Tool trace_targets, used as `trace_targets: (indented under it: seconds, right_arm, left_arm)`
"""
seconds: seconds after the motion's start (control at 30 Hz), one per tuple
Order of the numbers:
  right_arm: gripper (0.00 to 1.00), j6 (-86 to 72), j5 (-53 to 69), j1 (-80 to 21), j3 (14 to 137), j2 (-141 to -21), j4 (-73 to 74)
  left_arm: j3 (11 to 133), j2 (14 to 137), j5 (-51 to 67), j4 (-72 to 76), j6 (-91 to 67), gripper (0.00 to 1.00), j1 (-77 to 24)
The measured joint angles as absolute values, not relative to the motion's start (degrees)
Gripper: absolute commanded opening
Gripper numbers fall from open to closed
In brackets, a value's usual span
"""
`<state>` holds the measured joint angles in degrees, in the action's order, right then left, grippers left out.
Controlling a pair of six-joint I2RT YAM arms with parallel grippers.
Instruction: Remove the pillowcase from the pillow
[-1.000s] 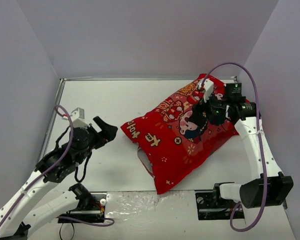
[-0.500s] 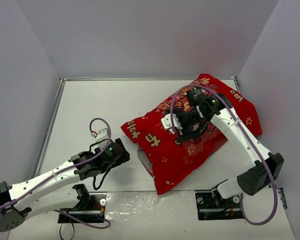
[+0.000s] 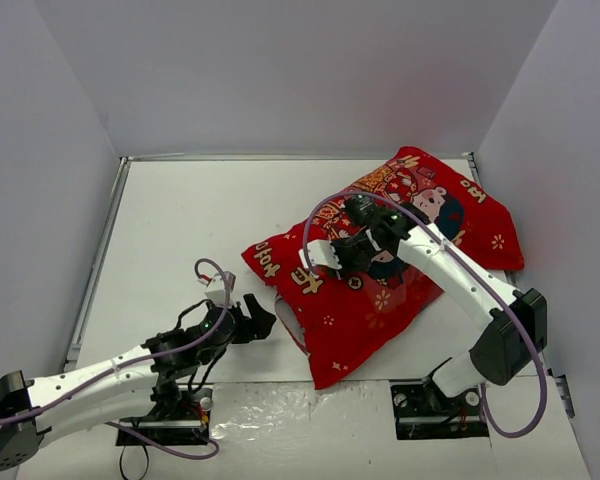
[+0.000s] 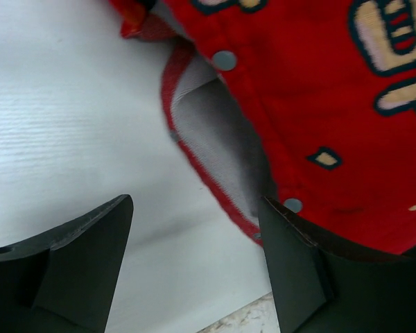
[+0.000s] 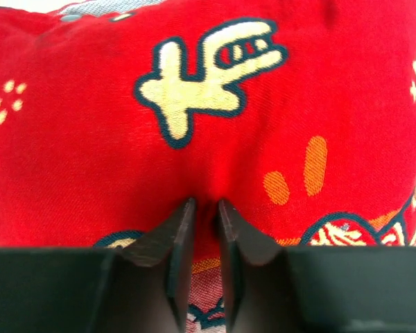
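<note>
Looking down on the pillowcase, bright red and stuffed full, lying slantwise across the right half of the white table, one corner pointing toward the near edge between the two arm bases and the opposite end reaching into the far right corner. Wrapping the pillow almost wholly, baring only a pale grey-white strip of it at the open mouth on the near left edge of the cover, between two round snap buttons. Pinching a small raised fold of the pillowcase with the right gripper, the two dark fingers standing nearly together and the red cloth puckering up between them, just below a gold character in the wrist view. Reaching in from the right over the middle of the cover, gripping on its left part, close beside the printed cartoon children. Hovering the left gripper low over the table just left of the open mouth, fingers spread wide apart and gripping nothing, the right-hand finger sitting very close to the red hem, touching or not being impossible to tell. Showing bare white table between those two spread fingers
</note>
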<state>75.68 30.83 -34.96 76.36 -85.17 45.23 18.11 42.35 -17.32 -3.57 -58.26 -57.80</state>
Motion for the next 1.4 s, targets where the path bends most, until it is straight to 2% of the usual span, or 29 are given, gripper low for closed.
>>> trace_targets:
  seconds: [0.07,0.37,0.6,0.73,1.13,1.4]
  right_arm:
    - [0.00,73.95,31.20,-34.20,76.23,-85.17,44.40]
    - [0.00,66.70,45.06,-20.27,79.79,-82.78,43.77]
    - [0.00,64.07,51.29,-14.28,80.03,-75.31,43.64]
    - [0.00,62.61,53.30,-13.47,78.89,-73.76,43.77]
    - [0.00,60.86,54.43,-13.45,78.04,-73.76,43.59]
    - [0.00,60.82,54.43,-13.30,78.02,-73.76,43.51]
  left_arm:
    - [18.02,43.51,-16.78,0.08,-57.17,0.72,-57.80]
    - [17.96,53.32,-14.26,12.82,-54.63,0.72,-57.84]
    - [16.99,53.34,-14.09,18.31,-52.77,0.72,-58.17]
    - [17.08,56.42,-15.25,23.40,-51.62,0.73,-58.17]
    - [26.26,83.59,-17.54,39.46,-55.40,0.75,-58.11]
    - [26.89,85.56,-16.75,46.17,-55.77,0.75,-58.04]
